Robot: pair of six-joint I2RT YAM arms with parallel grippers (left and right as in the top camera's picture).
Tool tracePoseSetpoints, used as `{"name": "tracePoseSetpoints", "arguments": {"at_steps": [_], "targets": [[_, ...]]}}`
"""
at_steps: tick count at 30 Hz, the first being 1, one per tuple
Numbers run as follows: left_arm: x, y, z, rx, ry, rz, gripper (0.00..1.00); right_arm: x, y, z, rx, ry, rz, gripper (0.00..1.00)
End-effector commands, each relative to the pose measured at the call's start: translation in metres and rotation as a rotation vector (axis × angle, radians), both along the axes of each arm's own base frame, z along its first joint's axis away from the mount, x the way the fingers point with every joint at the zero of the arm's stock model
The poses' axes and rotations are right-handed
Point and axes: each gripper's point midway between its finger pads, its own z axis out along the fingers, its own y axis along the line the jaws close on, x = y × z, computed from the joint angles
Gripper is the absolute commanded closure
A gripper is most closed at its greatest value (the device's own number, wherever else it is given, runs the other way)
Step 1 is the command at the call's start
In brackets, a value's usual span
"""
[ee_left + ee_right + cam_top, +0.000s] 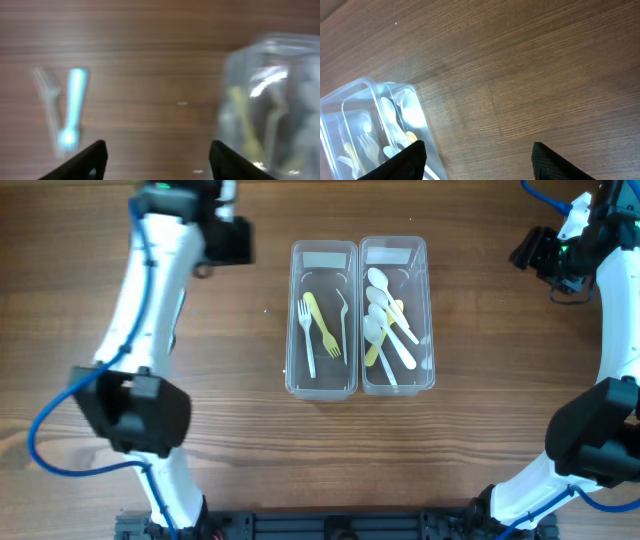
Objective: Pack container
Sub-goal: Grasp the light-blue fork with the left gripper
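Two clear containers stand side by side at the table's middle. The left container (295,330) holds a yellow fork (320,326) and a white fork (307,335). The right container (429,330) holds several white and yellow spoons (385,315). My left gripper (228,240) is open and empty, left of the containers. The left wrist view is blurred; there my left gripper (157,150) has a blue fork (74,107) and a clear fork (47,100) lying on the table to its left. My right gripper (530,250) is open and empty at the far right, over bare wood (477,150).
The left container also shows at the right of the left wrist view (280,60). Both containers show at the lower left of the right wrist view (350,95). The left arm (150,310) hides the loose forks from overhead.
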Motion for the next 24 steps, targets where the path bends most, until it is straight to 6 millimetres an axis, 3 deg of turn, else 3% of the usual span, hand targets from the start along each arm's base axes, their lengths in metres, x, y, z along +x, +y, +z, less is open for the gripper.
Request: {"name": "tracePoseSetpoints", "arguments": {"at_steps": [1, 4, 6, 8, 19, 24], "targets": [[-0.006, 0.086, -0.048, 0.066, 0.135, -0.029, 0.34, 0.003, -0.001, 0.007, -0.014, -0.021, -0.01, 0.32], [-0.025, 0.107, -0.112, -0.088, 0.261, -0.05, 0.35, 0.005, -0.001, 0.007, -0.016, -0.027, -0.009, 0.32], [-0.042, 0.12, -0.152, -0.067, 0.342, -0.028, 0.37, 0.005, -0.001, 0.007, -0.016, -0.028, -0.009, 0.32], [-0.046, 0.12, -0.174, -0.058, 0.349, -0.039, 0.37, 0.005, -0.001, 0.007, -0.016, -0.028, -0.009, 0.32], [-0.047, 0.129, -0.185, 0.016, 0.339, -0.168, 0.44, 0.004, -0.001, 0.007, -0.016, -0.023, -0.009, 0.32], [-0.05, 0.137, -0.194, 0.03, 0.342, -0.154, 0.42, 0.004, -0.001, 0.007, -0.015, -0.023, -0.009, 0.32]]}}
